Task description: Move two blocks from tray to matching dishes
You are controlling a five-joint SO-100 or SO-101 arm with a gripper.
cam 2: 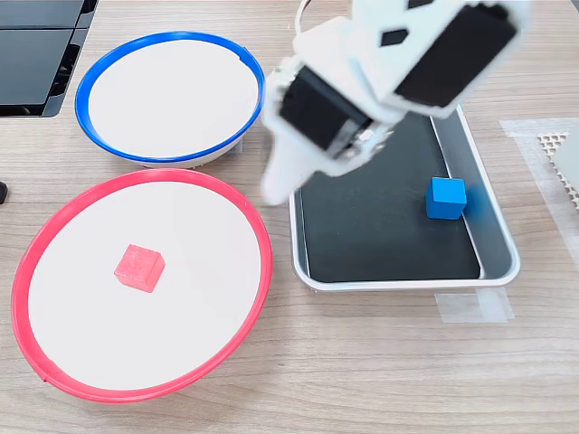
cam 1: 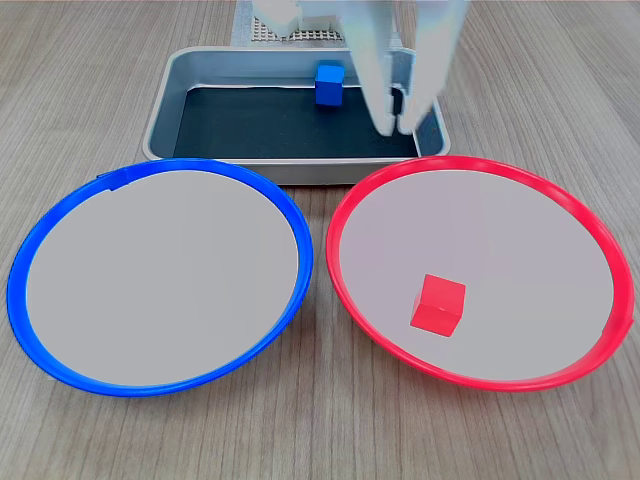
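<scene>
Gripper, white and motion-blurred, hangs above the tray at the corner nearest the red-rimmed dish; its two fingertips appear almost together with nothing between them. In the second exterior view the gripper tapers to a single pale tip over the tray's edge beside the red-rimmed dish. Blue block, a small plain cube, sits on the tray's black floor against the far wall, well apart from the gripper; it also shows in the second exterior view. Red block lies free on the pale centre of the red-rimmed dish, clear of the rim all round. Blue-rimmed dish lies just beside the red-rimmed dish, rims nearly touching. All rest on a wood-grain table.
</scene>
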